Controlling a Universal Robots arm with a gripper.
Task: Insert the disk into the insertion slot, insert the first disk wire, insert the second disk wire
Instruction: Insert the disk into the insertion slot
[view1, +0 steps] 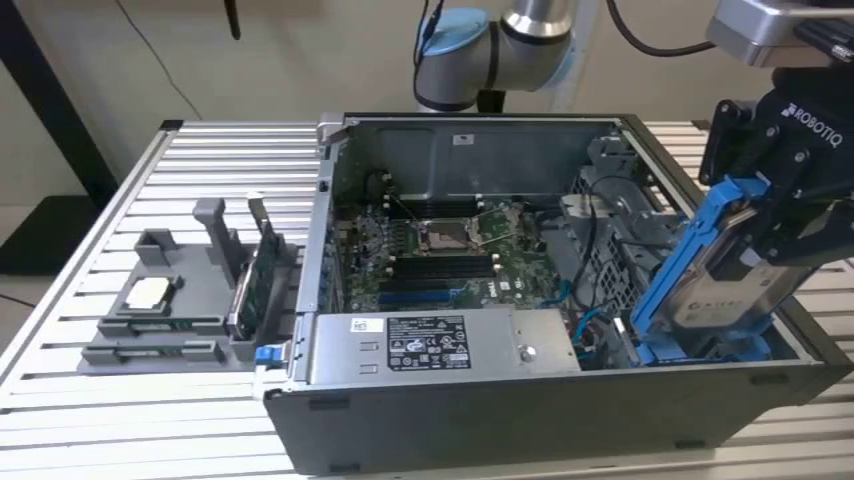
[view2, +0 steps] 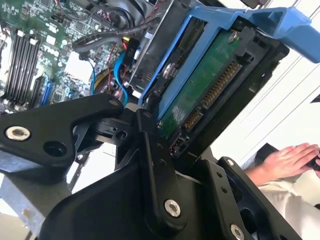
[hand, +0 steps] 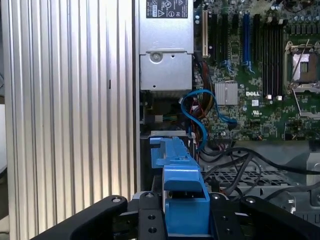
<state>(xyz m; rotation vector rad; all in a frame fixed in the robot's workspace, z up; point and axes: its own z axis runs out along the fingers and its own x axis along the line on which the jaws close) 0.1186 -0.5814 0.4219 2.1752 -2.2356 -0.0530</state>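
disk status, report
Black end effector shut on silver-grey rectangular disk in blue plastic carrier. Disk tilted, low end in open grey metal case, not seated. Blue cable loops close by.

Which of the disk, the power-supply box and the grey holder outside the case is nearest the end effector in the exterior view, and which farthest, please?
1. The disk: clamped in the end effector, at the exterior view's right.
2. The power-supply box: inside the case, along its near wall.
3. The grey holder: on the table, at the exterior view's left.
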